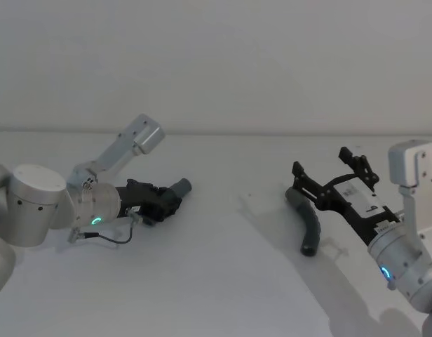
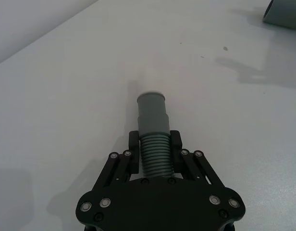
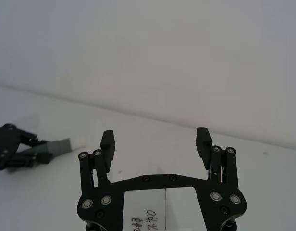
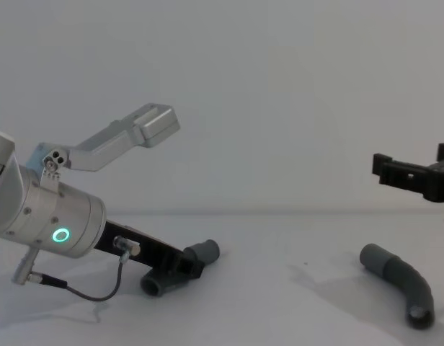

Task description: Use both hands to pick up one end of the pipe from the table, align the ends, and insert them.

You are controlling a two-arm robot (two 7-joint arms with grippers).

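Reaching the loose pipe piece [image 1: 307, 223] looks like work for the right gripper [image 1: 320, 163], since that piece lies on the counter [image 1: 223, 281] on the robot's right, well apart from the left arm. The right gripper is spread wide and holds nothing. The chest view puts it clearly above the counter, with the loose piece lower down and a little toward the centre. From the head view, the piece's curved long axis runs from a far end just below the gripper's inner finger back toward the robot, so the gripper sits beyond and above that far end, not over the middle. A grasp probably needs a descent and a small pull back, with the jaws set across the ribbed body. The left gripper [image 2: 155, 155] is low near the counter, closed on the ribbed body of the other pipe piece [image 2: 153, 126], whose smooth cuff [image 2: 152, 111] sticks out past the fingers and points toward the right side.
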